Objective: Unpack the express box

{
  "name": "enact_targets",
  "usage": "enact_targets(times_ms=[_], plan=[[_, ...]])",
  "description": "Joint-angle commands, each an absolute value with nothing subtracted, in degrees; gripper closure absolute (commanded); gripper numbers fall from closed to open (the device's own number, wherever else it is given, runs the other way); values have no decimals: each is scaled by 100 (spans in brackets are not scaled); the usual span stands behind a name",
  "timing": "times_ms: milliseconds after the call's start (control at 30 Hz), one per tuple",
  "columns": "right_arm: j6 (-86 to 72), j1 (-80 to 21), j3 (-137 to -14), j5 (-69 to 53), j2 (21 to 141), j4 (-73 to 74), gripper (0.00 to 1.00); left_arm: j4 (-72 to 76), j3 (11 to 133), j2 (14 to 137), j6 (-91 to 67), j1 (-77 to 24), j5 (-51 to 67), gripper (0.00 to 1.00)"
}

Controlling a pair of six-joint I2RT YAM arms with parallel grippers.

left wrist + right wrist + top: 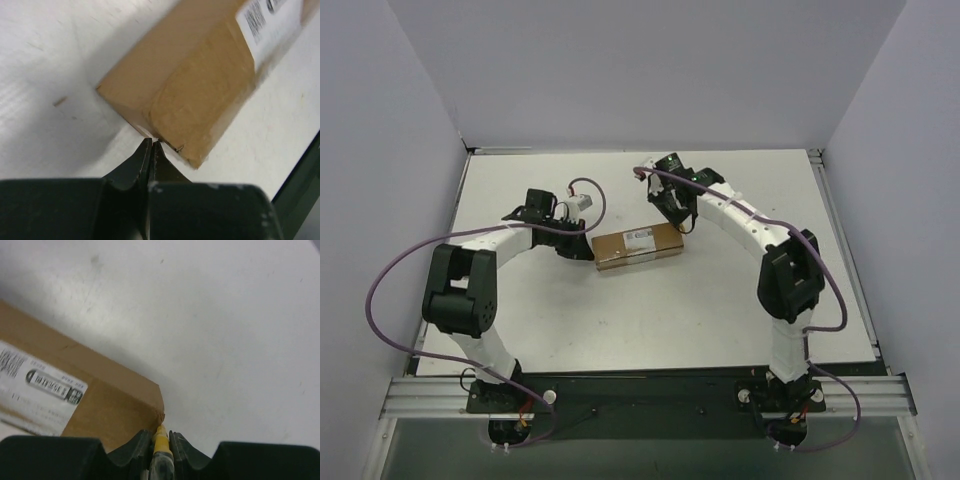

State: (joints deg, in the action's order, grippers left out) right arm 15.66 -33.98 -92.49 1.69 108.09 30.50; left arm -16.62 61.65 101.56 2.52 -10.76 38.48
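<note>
The express box (pixel 638 247), a brown carton with a white label (pixel 638 238) on top, lies flat near the table's middle. My left gripper (pixel 582 250) is at its left end. In the left wrist view the jaws (pixel 152 143) are shut with nothing between them, their tips touching the lower edge of the box's (pixel 190 85) end face. My right gripper (pixel 682 222) is at the box's far right corner. It is shut on a yellow utility knife (pixel 162 442) whose tip meets the slightly crushed corner of the box (pixel 110 400).
The white table (pixel 650 320) is walled by pale panels on three sides. Purple cables (pixel 600 200) loop over both arms. A dark table edge (pixel 305 190) shows close to the box in the left wrist view.
</note>
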Motion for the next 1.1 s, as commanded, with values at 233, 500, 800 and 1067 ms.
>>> enact_targets(times_ms=[233,500,800,1067], plan=[[987,-3349,-12454,-168,13017,2707,100,-4894,6433,8851,3611,-1188,4729,91],[624,-2865,-10280,264,11252,2619,100,-4001,7320,9428,2709,-835,4808,96],[659,-3049,-8605,-263,10169,2514,100,-2769,7664,10546,1644,-1098,4087,99],[677,-3506,-9078,-308,10696,2470,100,-2891,7261,10380,1916,-1283,4210,100]])
